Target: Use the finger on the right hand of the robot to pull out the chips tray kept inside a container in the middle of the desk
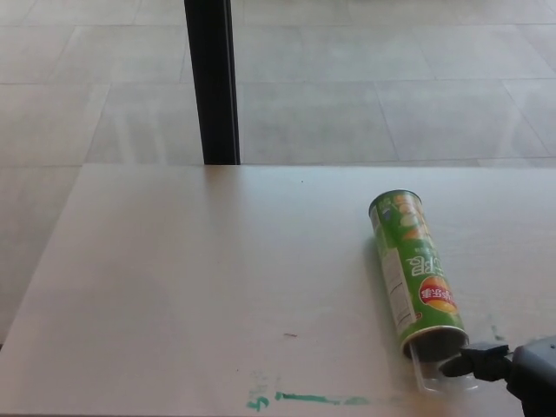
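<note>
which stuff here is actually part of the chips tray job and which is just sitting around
Part of the job:
- green chips container, lying on its side
- clear tray poking out of its near open end
- right hand, a finger reaching to the tray

Just there:
- desk
- green marks on the desk's near edge
- black post behind the desk

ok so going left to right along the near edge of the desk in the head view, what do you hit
green paint streak → clear chips tray poking out of the green container → right hand, one finger at the tray
</note>
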You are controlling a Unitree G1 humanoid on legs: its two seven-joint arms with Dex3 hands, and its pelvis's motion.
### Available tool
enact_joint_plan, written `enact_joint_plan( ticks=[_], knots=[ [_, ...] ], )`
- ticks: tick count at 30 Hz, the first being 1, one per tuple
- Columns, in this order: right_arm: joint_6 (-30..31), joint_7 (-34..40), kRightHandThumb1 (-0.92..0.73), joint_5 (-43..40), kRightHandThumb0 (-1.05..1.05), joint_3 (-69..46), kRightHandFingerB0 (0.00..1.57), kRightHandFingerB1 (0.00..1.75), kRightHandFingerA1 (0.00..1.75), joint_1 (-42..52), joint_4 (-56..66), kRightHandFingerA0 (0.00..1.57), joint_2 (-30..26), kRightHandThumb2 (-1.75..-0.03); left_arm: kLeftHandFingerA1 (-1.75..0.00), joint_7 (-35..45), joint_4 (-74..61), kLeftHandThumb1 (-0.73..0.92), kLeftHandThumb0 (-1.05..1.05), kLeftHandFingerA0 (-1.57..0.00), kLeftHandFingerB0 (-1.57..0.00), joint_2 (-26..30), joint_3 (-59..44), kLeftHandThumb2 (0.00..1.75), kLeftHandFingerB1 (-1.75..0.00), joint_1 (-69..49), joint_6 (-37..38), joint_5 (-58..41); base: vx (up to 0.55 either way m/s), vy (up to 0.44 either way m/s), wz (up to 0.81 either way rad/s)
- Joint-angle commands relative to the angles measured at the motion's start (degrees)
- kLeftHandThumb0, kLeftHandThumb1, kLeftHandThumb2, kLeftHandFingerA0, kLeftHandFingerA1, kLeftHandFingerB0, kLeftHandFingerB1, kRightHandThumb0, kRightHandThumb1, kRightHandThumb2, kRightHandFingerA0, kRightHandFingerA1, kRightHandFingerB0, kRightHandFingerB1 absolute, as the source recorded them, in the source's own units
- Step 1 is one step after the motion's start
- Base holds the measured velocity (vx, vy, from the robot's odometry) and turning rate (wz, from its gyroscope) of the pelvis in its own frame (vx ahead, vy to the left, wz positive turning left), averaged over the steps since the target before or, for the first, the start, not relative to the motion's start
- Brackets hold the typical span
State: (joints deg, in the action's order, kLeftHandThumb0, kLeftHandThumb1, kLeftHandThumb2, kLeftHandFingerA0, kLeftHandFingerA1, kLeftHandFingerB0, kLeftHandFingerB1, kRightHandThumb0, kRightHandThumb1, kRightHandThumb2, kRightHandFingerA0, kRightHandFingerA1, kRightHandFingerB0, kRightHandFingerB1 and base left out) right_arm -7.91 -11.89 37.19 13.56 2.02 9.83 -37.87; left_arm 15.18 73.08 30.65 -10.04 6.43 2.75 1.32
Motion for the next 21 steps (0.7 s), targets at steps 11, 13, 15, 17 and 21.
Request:
enact_joint_plan(
  ticks=[11, 13, 15, 17, 21],
  knots=[
    [0.51, -0.19, -0.43, 9.08, -0.21, 5.47, 0.45, 0.48, 1.12, -1.19, -0.9, 1.03, 1.32, -0.61, -0.6, 0.46, -0.25, 0.73, -0.47, -0.56, -0.52, 1.44, 0.32, 0.61, -0.52, -0.13, 0.18, 0.16, 0.0, 0.0, 0.0],
    [1.09, -0.44, -0.43, 9.72, -0.22, 5.83, 0.45, 0.47, 1.13, -0.61, -0.87, 1.03, 1.44, -0.61, -0.62, 0.67, -0.46, 0.74, -0.47, -0.55, -0.51, 1.63, 0.29, 0.62, -0.53, -0.31, 0.14, 0.09, 0.0, 0.0, 0.0],
    [0.84, -0.07, -0.43, 10.75, -0.2, 6.25, 0.46, 0.46, 1.11, -0.08, -1.15, 1.03, 1.08, -0.6, -0.61, 0.32, -0.16, 0.74, -0.47, -0.57, -0.52, 1.8, 0.89, 0.62, -0.52, -0.29, 0.22, 0.75, 0.0, 0.0, 0.0],
    [0.57, -0.04, -0.43, 10.68, -0.21, 6.17, 0.45, 0.47, 1.12, 1.04, -0.77, 1.04, 0.64, -0.61, -0.61, 0.57, -0.21, 0.73, -0.48, -0.56, -0.53, 1.82, 0.59, 0.62, -0.53, -0.45, 0.31, 0.31, 0.0, 0.0, 0.0],
    [0.14, 0.42, -0.43, 11.05, -0.22, 6.06, 0.47, 0.47, 1.12, 2.85, -0.35, 1.02, 0.2, -0.61, -0.61, 0.14, 0.11, 0.73, -0.48, -0.58, -0.55, 1.74, 0.61, 0.61, -0.53, -0.62, 0.3, 0.38, 0.0, 0.0, 0.0]
  ],
)
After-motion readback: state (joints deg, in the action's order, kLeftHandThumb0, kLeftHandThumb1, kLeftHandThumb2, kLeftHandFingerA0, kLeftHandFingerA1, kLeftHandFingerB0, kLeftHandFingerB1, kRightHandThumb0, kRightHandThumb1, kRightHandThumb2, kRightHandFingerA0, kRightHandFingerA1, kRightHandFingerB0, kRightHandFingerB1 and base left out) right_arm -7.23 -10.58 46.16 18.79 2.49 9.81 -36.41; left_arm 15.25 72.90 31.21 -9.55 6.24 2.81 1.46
